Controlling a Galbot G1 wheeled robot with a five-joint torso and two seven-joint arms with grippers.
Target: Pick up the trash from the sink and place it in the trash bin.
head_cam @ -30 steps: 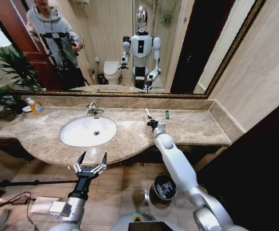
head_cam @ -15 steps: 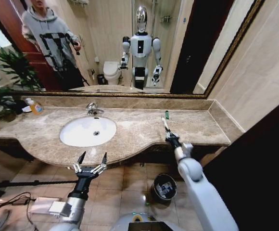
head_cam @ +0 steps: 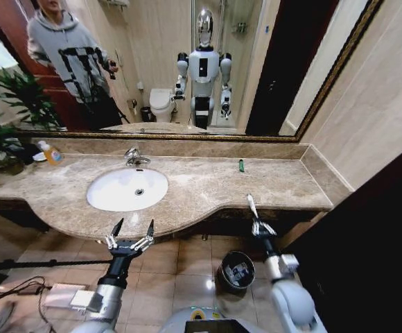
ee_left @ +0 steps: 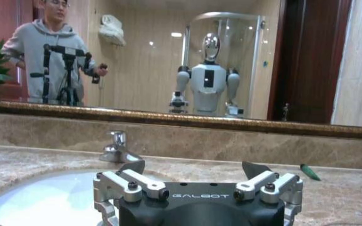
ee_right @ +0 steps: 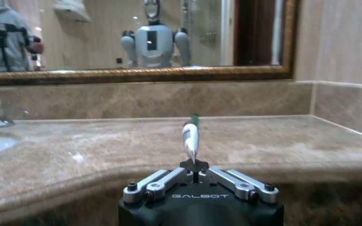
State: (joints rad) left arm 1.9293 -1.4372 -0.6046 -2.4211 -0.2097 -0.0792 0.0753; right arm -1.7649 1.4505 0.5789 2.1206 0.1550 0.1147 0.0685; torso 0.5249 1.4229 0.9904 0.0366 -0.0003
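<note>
My left claw (head_cam: 130, 235) hangs spread open at the counter (head_cam: 194, 191) edge before the sink (head_cam: 127, 189). My right claw (head_cam: 258, 223) pinches a white tube (head_cam: 251, 206), carry step in hand as I judge it, just right of the trash bin (head_cam: 236, 270) on the floor. Next: swing left over the bin, then release.

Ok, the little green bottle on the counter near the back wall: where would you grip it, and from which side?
The green bottle lies flat on the countertop, apart from the wall. It is probably best taken mid-body from straight above, fingers closing across its narrow width. The right gripper is nearer but shut on a white tube.
</note>
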